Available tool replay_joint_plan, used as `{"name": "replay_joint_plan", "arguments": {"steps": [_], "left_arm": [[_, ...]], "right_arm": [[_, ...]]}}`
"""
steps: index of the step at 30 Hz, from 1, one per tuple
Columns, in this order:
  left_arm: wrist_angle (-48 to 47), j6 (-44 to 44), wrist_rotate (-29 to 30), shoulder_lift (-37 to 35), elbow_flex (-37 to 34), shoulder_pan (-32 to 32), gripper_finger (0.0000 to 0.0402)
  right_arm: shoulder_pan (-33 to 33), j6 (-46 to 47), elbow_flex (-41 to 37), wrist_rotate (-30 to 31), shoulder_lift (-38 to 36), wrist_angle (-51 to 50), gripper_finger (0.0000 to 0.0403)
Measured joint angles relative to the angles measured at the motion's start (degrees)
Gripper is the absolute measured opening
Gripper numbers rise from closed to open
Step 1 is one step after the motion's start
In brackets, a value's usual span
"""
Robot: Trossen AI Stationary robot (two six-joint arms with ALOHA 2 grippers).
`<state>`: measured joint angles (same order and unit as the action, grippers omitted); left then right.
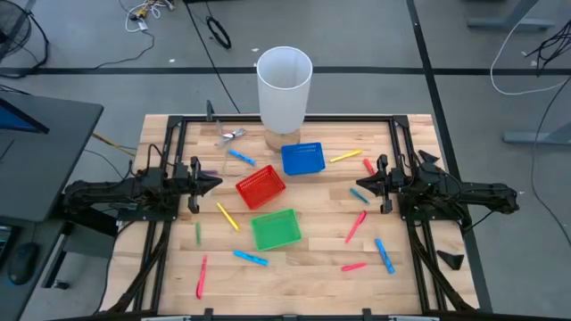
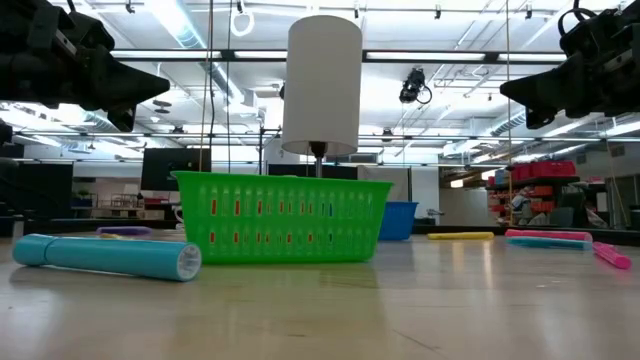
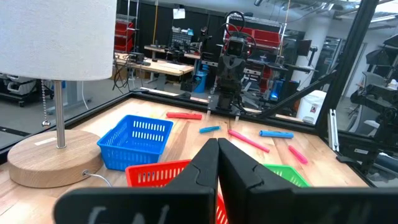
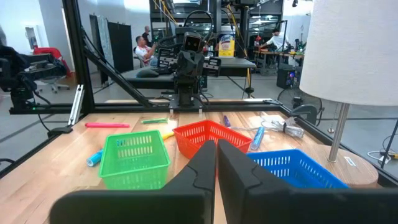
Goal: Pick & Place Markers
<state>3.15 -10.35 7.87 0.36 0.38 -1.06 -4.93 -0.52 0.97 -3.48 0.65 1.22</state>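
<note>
Your left gripper (image 1: 217, 181) closed, empty, held above tabletop (image 1: 303, 267) at left side. Your right gripper (image 1: 359, 190) closed, empty, at right side, facing left one. Markers (image 1: 355, 226) scattered flat on tabletop around three baskets, none inside that you can see: red basket (image 1: 260, 187), blue basket (image 1: 302, 159), green basket (image 1: 275, 229). White lamp (image 1: 285, 87) stands behind baskets.

Markers (image 1: 356, 225) scattered around three baskets (image 1: 276, 229), lamp (image 1: 284, 91) behind.
</note>
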Motion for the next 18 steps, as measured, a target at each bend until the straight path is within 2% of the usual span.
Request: {"name": "replay_joint_plan", "arguments": {"steps": [13,18], "left_arm": [[0.4,-0.4,2.9,0.0,0.0,0.0,0.0014],[0.4,-1.5,2.3,0.0,0.0,0.0,0.0014]], "right_arm": [[0.0,0.0,0.0,0.0,0.0,0.0,0.0020],[0.0,0.0,0.0,0.0,0.0,0.0,0.0020]]}}
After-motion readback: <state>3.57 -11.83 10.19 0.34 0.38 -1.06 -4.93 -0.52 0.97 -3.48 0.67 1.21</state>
